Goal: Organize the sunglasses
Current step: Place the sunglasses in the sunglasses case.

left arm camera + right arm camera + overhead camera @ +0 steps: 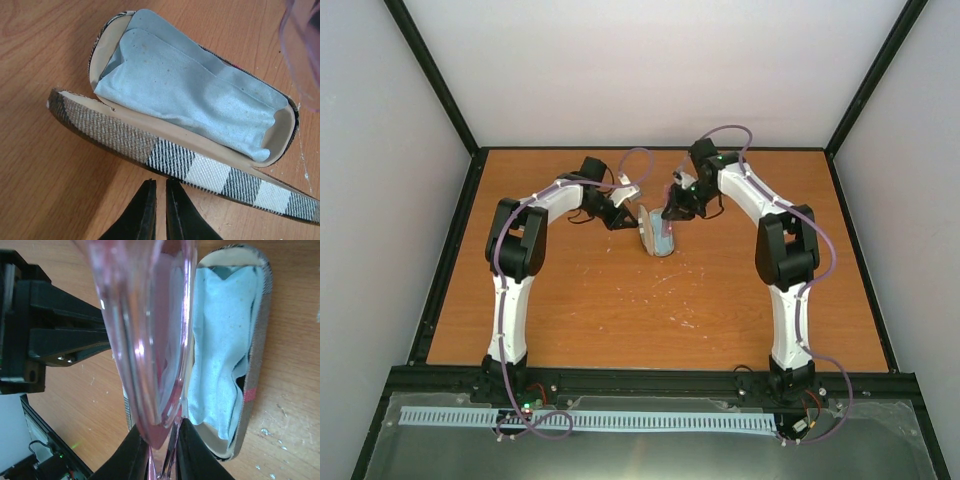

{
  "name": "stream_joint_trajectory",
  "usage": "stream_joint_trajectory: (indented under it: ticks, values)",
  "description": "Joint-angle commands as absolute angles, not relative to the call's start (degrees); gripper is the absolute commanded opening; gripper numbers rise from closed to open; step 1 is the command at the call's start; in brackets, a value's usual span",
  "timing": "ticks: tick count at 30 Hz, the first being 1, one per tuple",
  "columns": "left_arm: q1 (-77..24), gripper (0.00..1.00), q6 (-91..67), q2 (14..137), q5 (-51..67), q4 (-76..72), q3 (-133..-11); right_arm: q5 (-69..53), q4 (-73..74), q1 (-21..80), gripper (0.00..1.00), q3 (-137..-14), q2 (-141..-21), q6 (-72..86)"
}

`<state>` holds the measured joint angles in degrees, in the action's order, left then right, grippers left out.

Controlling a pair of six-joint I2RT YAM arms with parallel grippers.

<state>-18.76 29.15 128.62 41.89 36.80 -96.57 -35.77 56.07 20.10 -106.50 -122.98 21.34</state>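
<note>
My right gripper [162, 427] is shut on the folded sunglasses [145, 340], whose translucent pinkish-red frame is held upright just above the right part of the open plaid case [257, 340]. A pale blue cloth [215, 340] lies inside the case. In the left wrist view the case lid [200, 170] lies open towards me, the cloth [200, 95] fills the tray, and a blurred pink lens [300, 50] shows at the top right. My left gripper [160, 181] is shut and empty, its tips at the lid's outer edge. From above, both grippers, left [623, 218] and right [670, 213], flank the case [658, 240].
The case sits on the wooden table [620, 300] towards the back middle. My left arm's black wrist [50, 335] is close on the left of the sunglasses. Black frame rails [650, 380] edge the table, with grey walls beyond.
</note>
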Motion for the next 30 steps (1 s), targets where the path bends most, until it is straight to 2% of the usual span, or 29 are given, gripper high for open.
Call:
stream_joint_trajectory:
  ticks: [1,22,30]
  values:
    - [-19.0,0.10,27.6,126.7,43.7,35.1,-96.9,-37.2,57.7,21.9,0.13,-108.9,-125.3,16.9]
    - [-19.1,0.10,26.5,125.2,44.6,33.3,-95.0,-37.0,59.2,23.2,0.14,-108.6,-132.0,17.2]
    - [-19.1,0.10,26.3,124.9,44.7,33.0,-94.8,-34.9,61.4,23.2,0.24,-110.8,-134.6,16.3]
